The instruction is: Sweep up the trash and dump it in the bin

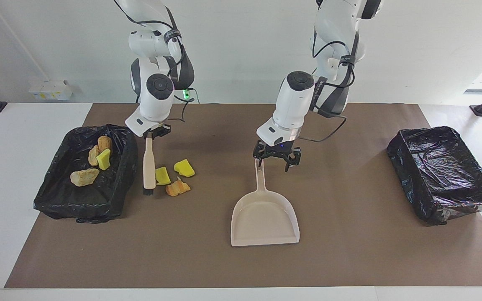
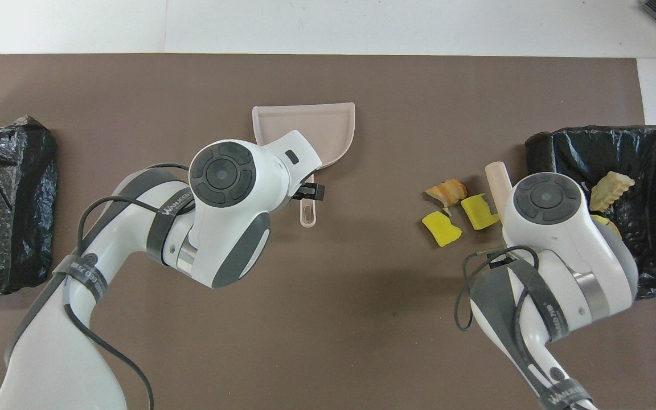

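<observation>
Three bits of trash lie on the brown mat beside the bin (image 1: 52,200) at the right arm's end: two yellow wedges (image 1: 162,176) (image 1: 184,168) and an orange striped lump (image 1: 177,188). In the overhead view they show as the wedges (image 2: 442,229) (image 2: 479,211) and the lump (image 2: 446,191). Several more bits (image 1: 84,177) lie in that bin. My right gripper (image 1: 154,134) is shut on the beige brush (image 1: 149,167), whose bristles are held above the mat next to the wedges. My left gripper (image 1: 275,163) is open just over the handle end of the beige dustpan (image 1: 265,217).
A second black-lined bin (image 1: 442,175) stands at the left arm's end of the mat (image 1: 349,259), with nothing in it. In the overhead view the right arm hides part of the brush (image 2: 497,179) and of the bin (image 2: 652,148).
</observation>
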Motion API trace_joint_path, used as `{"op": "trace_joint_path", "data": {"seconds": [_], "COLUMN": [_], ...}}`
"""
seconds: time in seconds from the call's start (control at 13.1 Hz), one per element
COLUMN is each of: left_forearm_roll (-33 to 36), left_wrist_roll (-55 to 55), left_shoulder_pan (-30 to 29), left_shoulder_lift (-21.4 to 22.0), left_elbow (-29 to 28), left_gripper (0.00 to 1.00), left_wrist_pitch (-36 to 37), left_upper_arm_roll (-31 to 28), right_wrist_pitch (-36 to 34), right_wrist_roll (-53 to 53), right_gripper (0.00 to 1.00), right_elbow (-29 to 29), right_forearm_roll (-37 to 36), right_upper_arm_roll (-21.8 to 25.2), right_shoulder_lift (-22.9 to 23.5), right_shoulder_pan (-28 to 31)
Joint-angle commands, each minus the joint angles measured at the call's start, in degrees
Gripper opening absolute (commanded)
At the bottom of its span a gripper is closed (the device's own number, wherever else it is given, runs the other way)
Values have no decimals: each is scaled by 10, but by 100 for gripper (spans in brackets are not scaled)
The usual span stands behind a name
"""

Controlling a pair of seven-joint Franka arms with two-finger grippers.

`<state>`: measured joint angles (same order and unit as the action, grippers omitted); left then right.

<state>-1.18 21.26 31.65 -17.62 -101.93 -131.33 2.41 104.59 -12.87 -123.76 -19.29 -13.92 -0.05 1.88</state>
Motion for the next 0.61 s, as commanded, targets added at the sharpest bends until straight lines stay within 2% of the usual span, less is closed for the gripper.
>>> {"op": "trace_joint_path", "data": {"seconds": [0.0,0.3,0.38,0.53], "left_forearm_roll": [7,34,43,48], "left_wrist_roll": [42,98,117,128], "left_shoulder_pan": [28,53,53,52], "left_shoulder_lift": [4,-27,-27,-27], "left_elbow": [-35,-39,-38,-39], "left_gripper": [100,100,98,84], "left_wrist_pitch": [-47,-79,-79,-79], "left_upper_arm_roll": [-11,-12,-12,-12], "right_wrist_pitch": [8,30,30,30], "right_wrist_roll": [25,15,13,14], "right_gripper": [0,0,0,0], "right_elbow": [-3,-4,-2,-2], "right_forearm_roll": [-8,-3,2,11], "right_upper_arm_roll": [-9,-10,-12,-12], "right_shoulder_lift": [-5,21,22,28], "right_shoulder_pan": [16,15,15,8]}}
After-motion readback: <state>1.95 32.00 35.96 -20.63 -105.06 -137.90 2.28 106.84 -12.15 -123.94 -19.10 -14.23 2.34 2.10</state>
